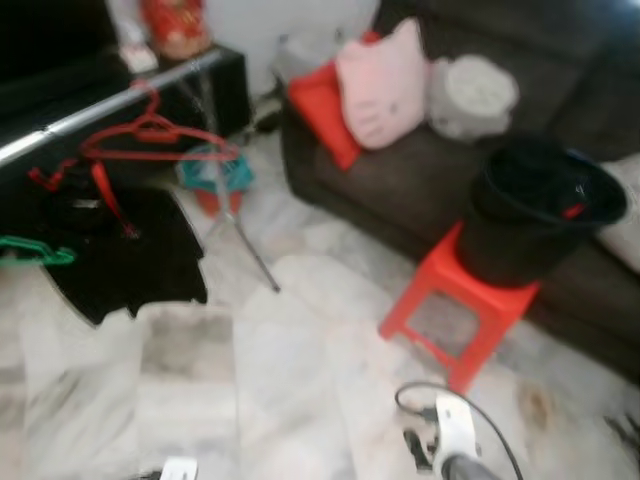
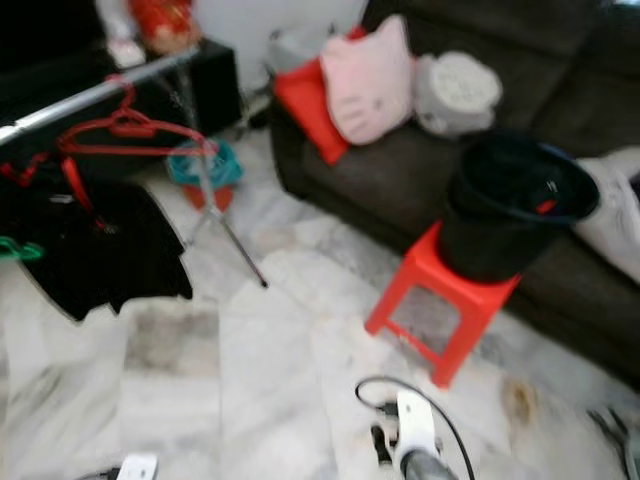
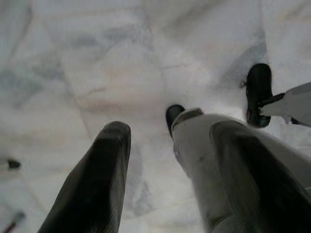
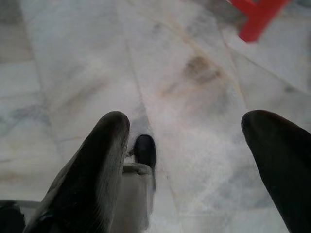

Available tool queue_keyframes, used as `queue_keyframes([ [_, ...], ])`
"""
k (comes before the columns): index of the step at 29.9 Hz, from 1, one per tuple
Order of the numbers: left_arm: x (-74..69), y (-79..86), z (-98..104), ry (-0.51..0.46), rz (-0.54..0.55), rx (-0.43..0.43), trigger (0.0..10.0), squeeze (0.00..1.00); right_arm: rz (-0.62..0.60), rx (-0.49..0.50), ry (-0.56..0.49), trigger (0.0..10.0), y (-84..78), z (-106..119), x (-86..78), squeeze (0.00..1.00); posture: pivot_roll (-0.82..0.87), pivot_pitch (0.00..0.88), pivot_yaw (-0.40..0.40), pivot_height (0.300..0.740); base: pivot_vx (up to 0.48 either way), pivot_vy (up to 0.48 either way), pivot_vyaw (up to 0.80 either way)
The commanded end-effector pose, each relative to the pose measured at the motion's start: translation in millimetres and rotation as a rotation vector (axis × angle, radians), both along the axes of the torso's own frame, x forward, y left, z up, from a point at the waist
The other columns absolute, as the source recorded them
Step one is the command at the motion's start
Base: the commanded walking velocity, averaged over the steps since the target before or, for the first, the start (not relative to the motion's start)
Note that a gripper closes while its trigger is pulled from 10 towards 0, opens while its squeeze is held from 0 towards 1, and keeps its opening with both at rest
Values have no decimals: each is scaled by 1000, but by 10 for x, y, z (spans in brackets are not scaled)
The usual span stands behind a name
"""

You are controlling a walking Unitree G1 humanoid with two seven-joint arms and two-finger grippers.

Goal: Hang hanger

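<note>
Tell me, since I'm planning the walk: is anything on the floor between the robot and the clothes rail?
Nothing visible does. Bare marble floor runs up to the rail, where a red hanger already hangs. The red stool with the black bucket stands off right.

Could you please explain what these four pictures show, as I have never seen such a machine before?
This is a walking humanoid robot. The two wide pictures come from the two eyes of its head camera, looking down at a marble floor. A red hanger already hangs on a metal rail, a green hanger shows at the left edge, and a black bucket stands on a red stool before a dark sofa. The other two pictures look along each arm's two black fingers. The left tool and right tool are both open, pointing at the floor and holding nothing.
</note>
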State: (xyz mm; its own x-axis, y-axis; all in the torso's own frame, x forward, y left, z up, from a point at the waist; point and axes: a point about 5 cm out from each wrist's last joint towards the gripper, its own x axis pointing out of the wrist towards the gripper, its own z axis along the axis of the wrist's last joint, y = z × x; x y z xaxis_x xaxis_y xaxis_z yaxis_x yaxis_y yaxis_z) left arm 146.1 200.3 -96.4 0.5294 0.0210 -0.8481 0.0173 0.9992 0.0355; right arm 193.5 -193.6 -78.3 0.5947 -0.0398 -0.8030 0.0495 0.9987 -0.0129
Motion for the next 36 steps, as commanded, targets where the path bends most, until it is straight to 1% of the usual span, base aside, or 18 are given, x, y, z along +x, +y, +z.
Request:
queue_keyframes([
  [1,-96,23,-33,30,3,7,10000,0,-4,9,8,10000,24,-12,-15,0,6,67,-9,740,0,0,-650],
  [5,-82,13,-29,24,10,3,10000,0,3,5,6,10000,17,-5,-2,0,16,66,-19,740,0,0,-650],
  [27,-83,41,-27,26,21,12,10000,0,8,5,2,10000,34,-1,8,0,7,67,-17,740,0,0,-650],
  [36,-84,36,-27,22,26,3,10000,0,-5,11,-22,10000,32,9,19,0,7,68,-18,740,0,0,-54],
])
